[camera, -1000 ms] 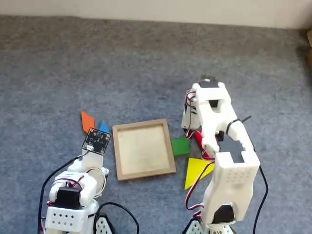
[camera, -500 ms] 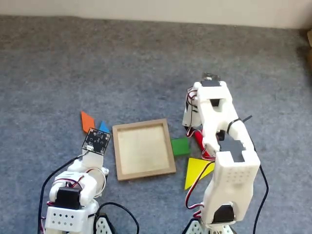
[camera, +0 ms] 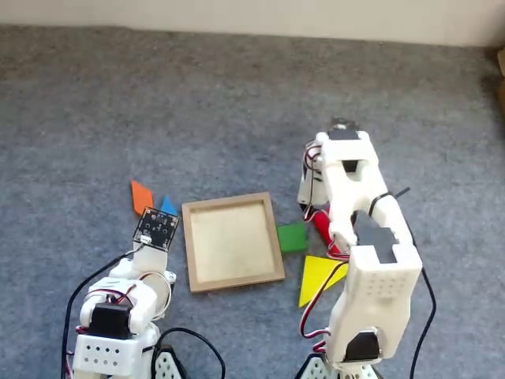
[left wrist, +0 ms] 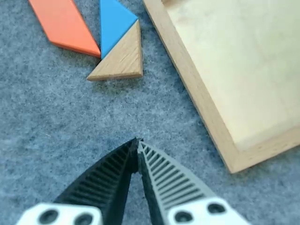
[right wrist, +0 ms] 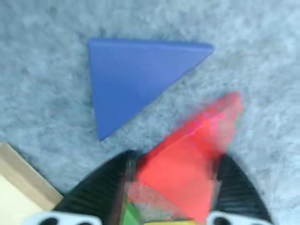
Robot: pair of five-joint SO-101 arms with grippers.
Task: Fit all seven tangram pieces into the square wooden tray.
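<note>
The right hand (right wrist: 174, 161) closes on the red triangle (right wrist: 187, 145) near the dark blue triangle (right wrist: 136, 75), likely bound for the tray (camera: 233, 200), which holds 0 pieces. The left hand (left wrist: 138, 146), pressed together, hangs beside the tray over the worktop (camera: 237, 95).

White plastic arms (camera: 371, 272), black servos, red and black cables; left hand's (left wrist: 138, 143) ribbed fingers (left wrist: 161, 171) black and grey.

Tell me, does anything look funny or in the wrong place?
Nothing looks broken. The wooden tray sits a bit crooked and holds no pieces; they lie around it on the carpet, like the orange piece and yellow piece. The right gripper is closing on the red piece between its fingers.
</note>
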